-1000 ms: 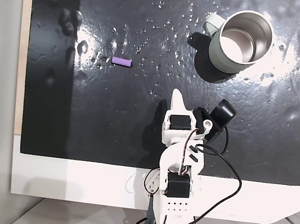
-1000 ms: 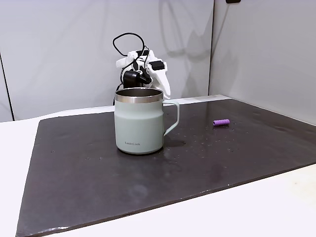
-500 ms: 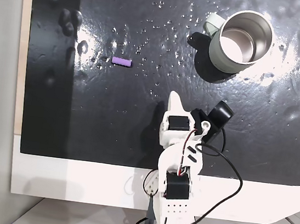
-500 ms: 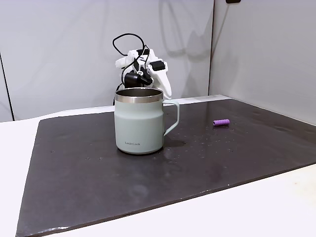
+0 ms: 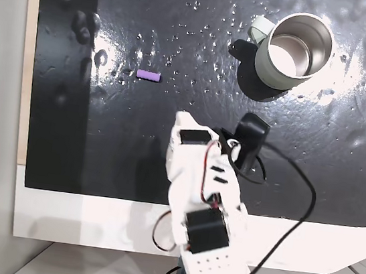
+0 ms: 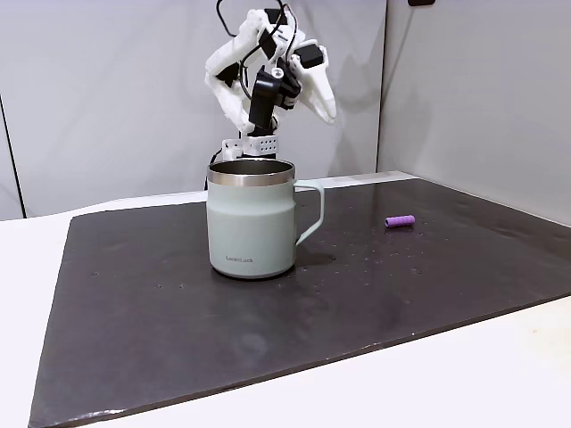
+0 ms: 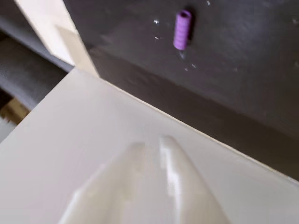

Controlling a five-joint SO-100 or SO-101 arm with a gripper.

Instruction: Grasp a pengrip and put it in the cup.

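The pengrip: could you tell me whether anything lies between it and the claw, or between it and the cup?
Nothing visible does. The pengrip lies alone on the dark mat, with only small shiny bumps around it. The claw hangs raised above the mat, and bare mat separates the pengrip from the cup.

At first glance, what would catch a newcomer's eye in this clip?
The pale grey-green mug with its shiny steel rim stands out on the dark mat. Behind it the white arm rears high, its tool in the air. The tiny purple pengrip lies alone on the mat, away from both.
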